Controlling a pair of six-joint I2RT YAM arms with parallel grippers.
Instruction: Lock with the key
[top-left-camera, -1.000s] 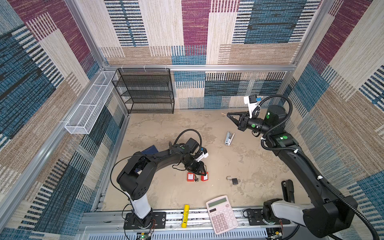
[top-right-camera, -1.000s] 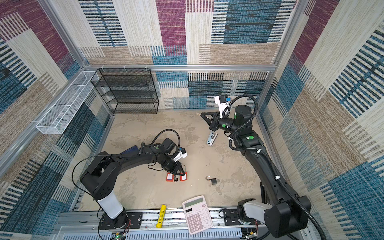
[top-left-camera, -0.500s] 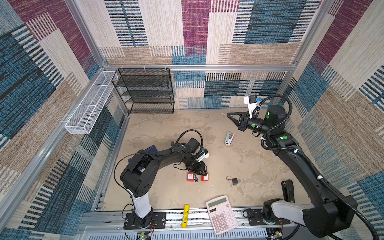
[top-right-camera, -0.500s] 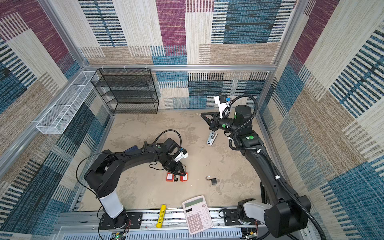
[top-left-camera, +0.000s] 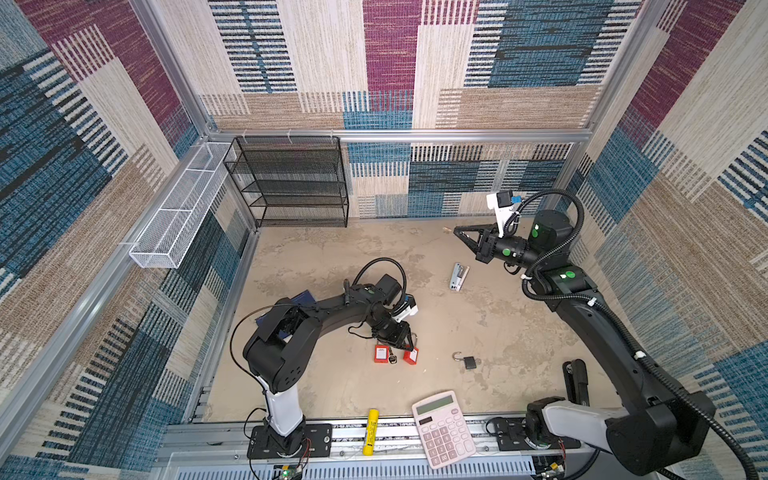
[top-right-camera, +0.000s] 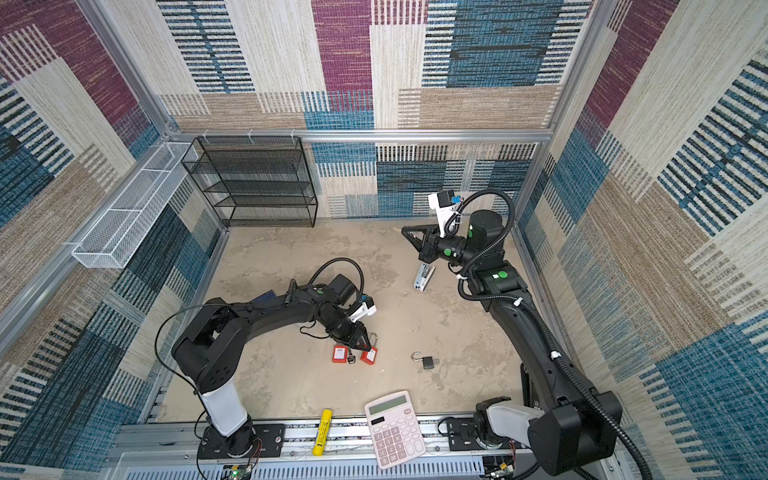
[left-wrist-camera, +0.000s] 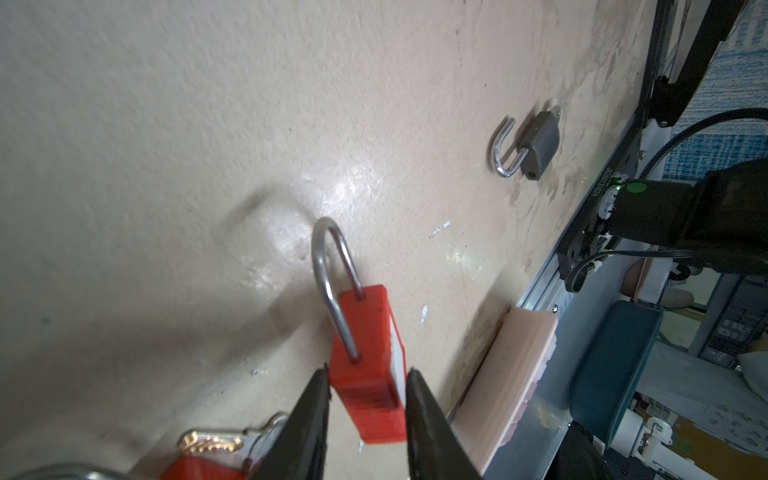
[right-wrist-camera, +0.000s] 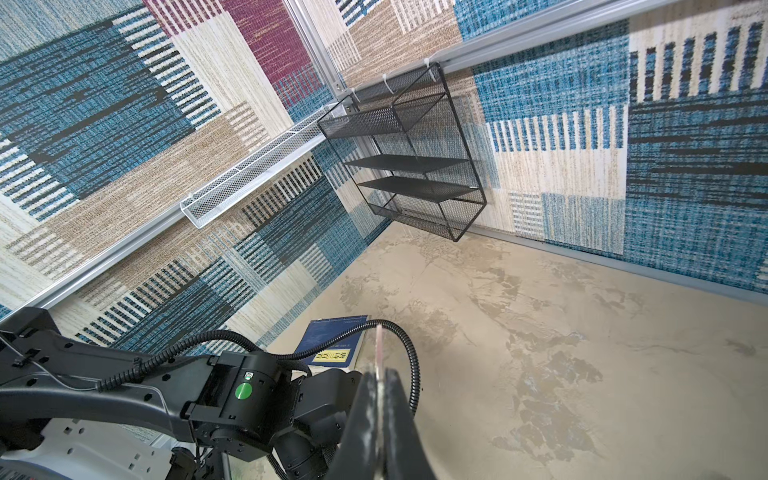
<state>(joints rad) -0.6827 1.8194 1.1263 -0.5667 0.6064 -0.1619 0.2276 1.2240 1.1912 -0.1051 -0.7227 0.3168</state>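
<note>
Between the fingers of the left tool (left-wrist-camera: 366, 372), the red padlock (left-wrist-camera: 365, 340) is lying on the bench (top-left-camera: 332, 257), turned slightly from how it lay a second ago. Both shackle legs are sitting in its body. The fingers are flanking it closely, and whether they are pressing it or standing just clear cannot be told. The left arm's shoulder is sitting slightly turned from a second ago.

The right tool (right-wrist-camera: 380, 374) is staying raised at the back right, pressed together on the key (right-wrist-camera: 379, 345), seen edge-on.

A brass key (left-wrist-camera: 212, 442) and a second red padlock (left-wrist-camera: 199, 469) are lying just beside the first. A grey padlock (left-wrist-camera: 540, 143) with its shackle open is lying well apart. A stapler (top-left-camera: 458, 276), a calculator (top-left-camera: 443, 428) and a yellow tube (top-left-camera: 370, 426) are lying farther out.

The red padlock's white label and the yellow label on the blue booklet (right-wrist-camera: 332, 340) are showing print too small to read.
</note>
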